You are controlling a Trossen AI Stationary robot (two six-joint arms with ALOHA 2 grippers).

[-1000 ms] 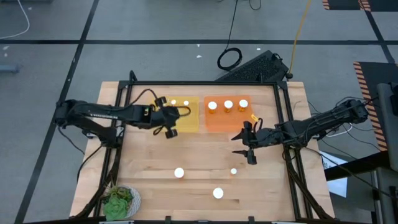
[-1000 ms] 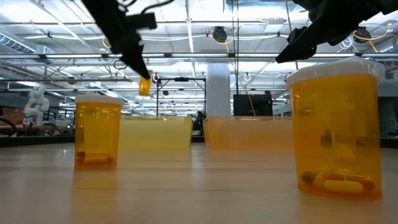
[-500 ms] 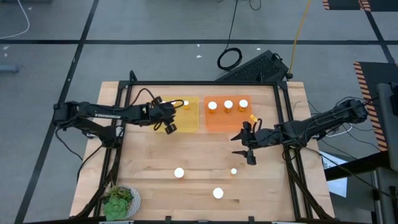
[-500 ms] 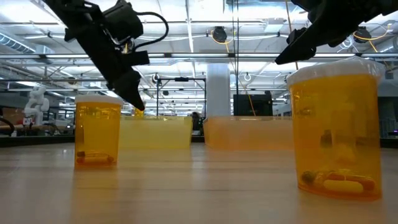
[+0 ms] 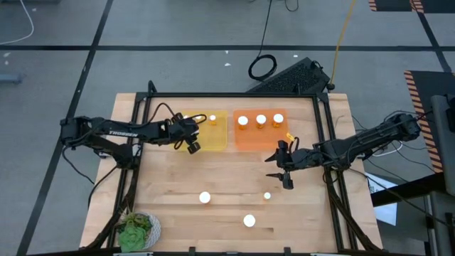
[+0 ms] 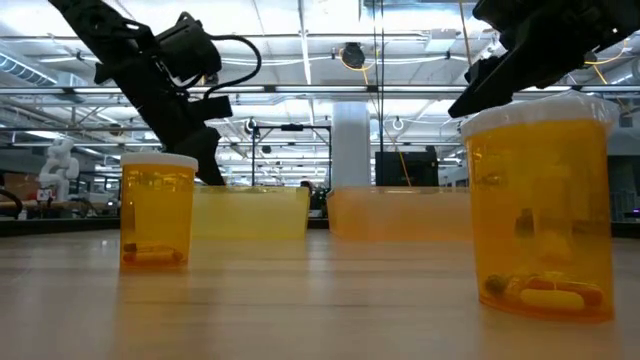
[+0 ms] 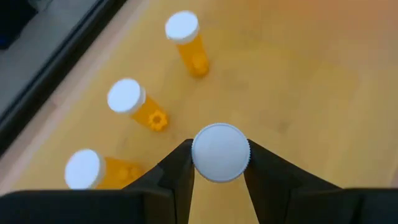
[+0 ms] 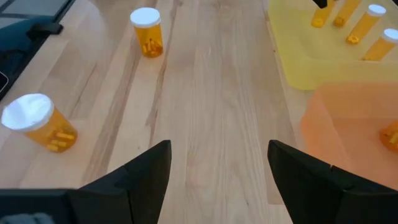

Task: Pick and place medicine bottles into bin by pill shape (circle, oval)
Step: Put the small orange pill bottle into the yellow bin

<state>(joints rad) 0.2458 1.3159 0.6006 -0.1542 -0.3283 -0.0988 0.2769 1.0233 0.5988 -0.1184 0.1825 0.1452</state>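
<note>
My left gripper (image 7: 217, 163) reaches low into the translucent yellow plastic bin (image 5: 220, 139), its fingers (image 7: 176, 174) clamped on an amber bottle with a round white cap (image 7: 220, 152) that sits squarely between them. Three more white-capped amber bottles (image 7: 127, 99) stand on the bin floor just beyond it. My right gripper (image 5: 284, 169) hovers over the bare wooden worktop (image 5: 227, 178) beside the orange plastic bin (image 5: 257, 139), fingers (image 8: 152, 171) spread wide and empty. Three loose bottles (image 5: 205, 198) wait on the worktop nearer its front edge.
</note>
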